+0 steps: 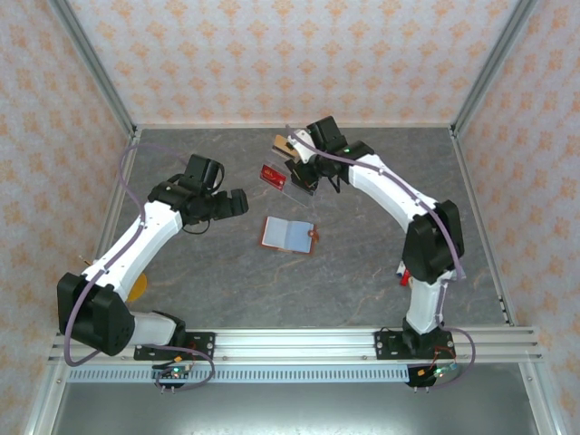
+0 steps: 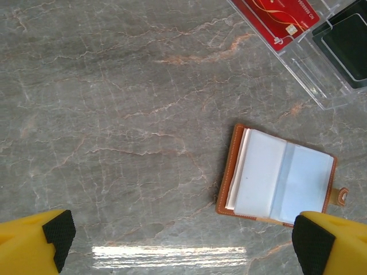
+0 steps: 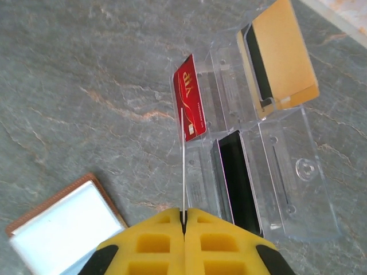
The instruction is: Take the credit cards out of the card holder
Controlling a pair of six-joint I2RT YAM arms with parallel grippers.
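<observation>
Three credit cards [image 3: 190,97] in clear tray [image 3: 301,189]; right jaws pinch thin card [image 3: 182,172].

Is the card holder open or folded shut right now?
Open. The card holder lies spread flat on the table, pale inner sleeves facing up, its clasp tab hanging free.

card holder [image 2: 284,180] 1; red card [image 2: 281,14] 1; black card [image 3: 238,177] 1; tan card [image 3: 284,51] 1; clear tray [image 3: 298,189] 1
</observation>
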